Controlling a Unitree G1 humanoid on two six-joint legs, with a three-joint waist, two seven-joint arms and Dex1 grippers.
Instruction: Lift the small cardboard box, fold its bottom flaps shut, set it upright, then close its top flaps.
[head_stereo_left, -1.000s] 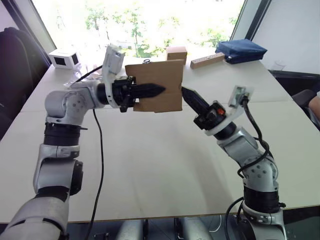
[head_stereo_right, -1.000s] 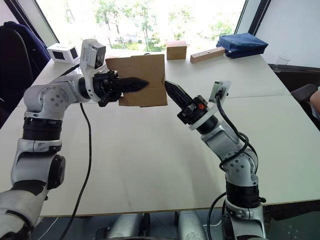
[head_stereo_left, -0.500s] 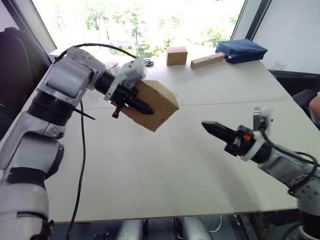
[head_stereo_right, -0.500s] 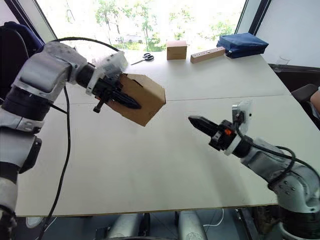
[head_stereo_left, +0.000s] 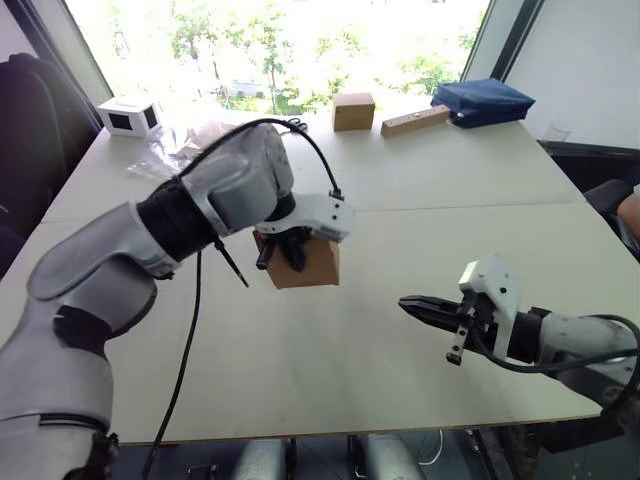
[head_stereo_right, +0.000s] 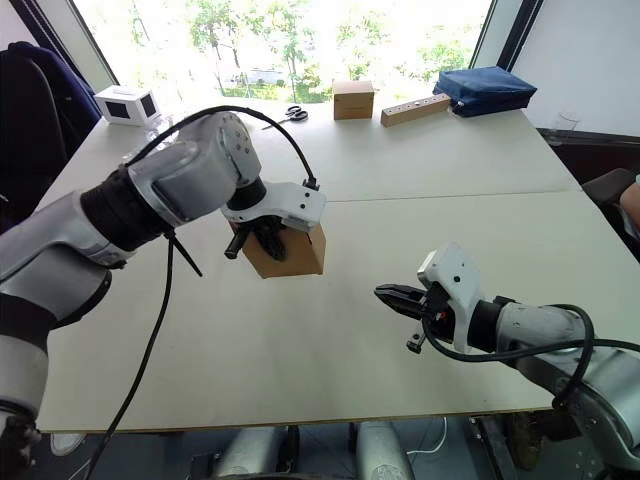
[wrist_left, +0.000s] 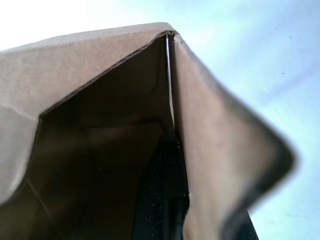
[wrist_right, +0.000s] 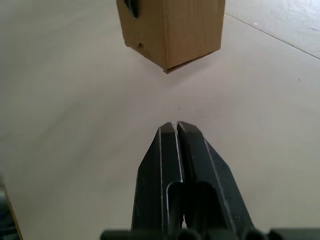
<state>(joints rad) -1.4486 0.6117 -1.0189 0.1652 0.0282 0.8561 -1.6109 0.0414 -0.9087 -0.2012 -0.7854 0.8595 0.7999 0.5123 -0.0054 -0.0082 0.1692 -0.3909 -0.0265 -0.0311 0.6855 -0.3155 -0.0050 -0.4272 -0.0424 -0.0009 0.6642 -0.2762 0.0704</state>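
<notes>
You've got loads of bare tabletop around the action: the big pale wooden table (head_stereo_left: 400, 360) is open in front of and to the right of the small plain brown cardboard box (head_stereo_left: 305, 262), and the near edge is well clear of it. All the clutter sits at the far edge by the window: a second brown cardboard cube (head_stereo_left: 353, 110), a long pale wooden block (head_stereo_left: 414, 121), a folded dark blue cloth bag (head_stereo_left: 482, 101), a small white box-shaped device (head_stereo_left: 128, 117) and some crinkled clear plastic (head_stereo_left: 180, 150).

No readable writing or labels anywhere that I can make out; the box is totally unmarked.

Your box sits mid-table, held by the left gripper (head_stereo_left: 281, 250), clamped on its wall with one finger reaching inside. In the right wrist view it's tilted, one bottom corner lowest and the bottom flaps slightly agape. The right gripper (head_stereo_left: 415, 306) hangs low over the table, well apart from the box, fingers pressed together with nothing between them.
</notes>
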